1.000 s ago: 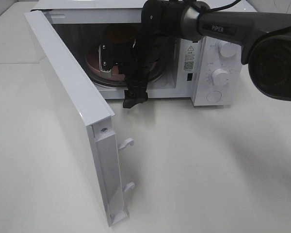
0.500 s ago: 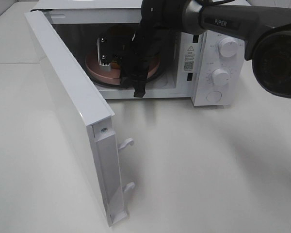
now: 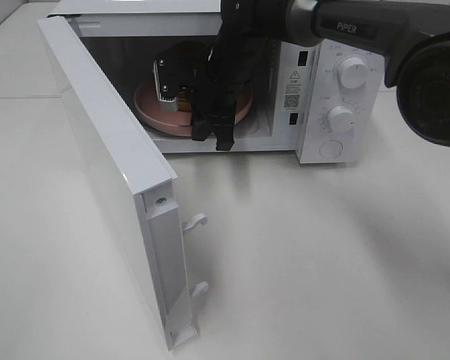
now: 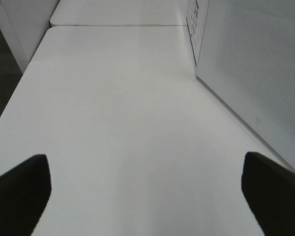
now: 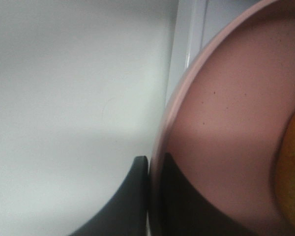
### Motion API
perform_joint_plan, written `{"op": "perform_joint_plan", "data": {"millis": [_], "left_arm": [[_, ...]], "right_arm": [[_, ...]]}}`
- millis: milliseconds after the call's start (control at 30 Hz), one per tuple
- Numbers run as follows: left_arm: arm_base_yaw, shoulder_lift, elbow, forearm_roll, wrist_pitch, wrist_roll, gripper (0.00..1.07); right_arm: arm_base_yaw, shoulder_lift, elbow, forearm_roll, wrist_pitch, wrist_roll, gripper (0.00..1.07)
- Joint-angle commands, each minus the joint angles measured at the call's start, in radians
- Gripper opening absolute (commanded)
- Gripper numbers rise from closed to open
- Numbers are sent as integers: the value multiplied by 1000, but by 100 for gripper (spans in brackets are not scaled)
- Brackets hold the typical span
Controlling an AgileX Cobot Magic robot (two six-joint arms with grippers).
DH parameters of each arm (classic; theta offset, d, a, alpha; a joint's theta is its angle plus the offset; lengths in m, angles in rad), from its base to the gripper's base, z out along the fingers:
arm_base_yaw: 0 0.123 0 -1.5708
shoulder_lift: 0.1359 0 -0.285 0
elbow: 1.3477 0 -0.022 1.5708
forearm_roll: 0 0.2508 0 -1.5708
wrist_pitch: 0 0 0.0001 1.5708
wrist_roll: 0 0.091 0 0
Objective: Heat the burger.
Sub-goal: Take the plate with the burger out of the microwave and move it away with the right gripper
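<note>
1. Burger (image 5: 294, 169) sits on pink plate (image 3: 159, 114), plate inside open microwave (image 3: 315, 97); only an orange-brown edge of the bun shows in the right wrist view, mostly hidden behind the arm in the high view.
2. Right gripper (image 5: 154, 169) pinches the plate's rim, one finger outside and one over the inner face, jaws pressed together on that thin edge. Grips the plate rather than the bun, probably so the food rides along unsquashed.
3. Plate's near rim overhangs the cavity's front sill in the right wrist view, so the load looks only partly seated. Judged step: plate needs sliding toward the middle of the cavity floor before release.
4. Microwave door (image 3: 105, 172) swung wide toward the left of the high view, leaving the mouth free for the right arm.
5. Left gripper (image 4: 147, 191) spread wide, holding nothing, low over bare white table (image 4: 113, 108) beside the door's perforated panel. Likely parked there for closing the door once the right arm is out.
6. Still to do, as judged: release the rim, draw the arm clear, shut the door, turn the dials (image 3: 352, 74) on the control panel.
7. Risk: a rim pinch on one side could tip the plate and let the bun slide.
</note>
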Motion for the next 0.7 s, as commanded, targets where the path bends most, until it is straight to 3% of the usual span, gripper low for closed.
{"op": "perform_joint_plan", "data": {"millis": [33, 700], "left_arm": [[2, -6, 2, 2, -2, -5, 101], [2, -6, 2, 2, -2, -5, 101]], "right_arm": [[1, -7, 9, 3, 62, -6, 0], [1, -43, 10, 7, 119, -20, 0]]}}
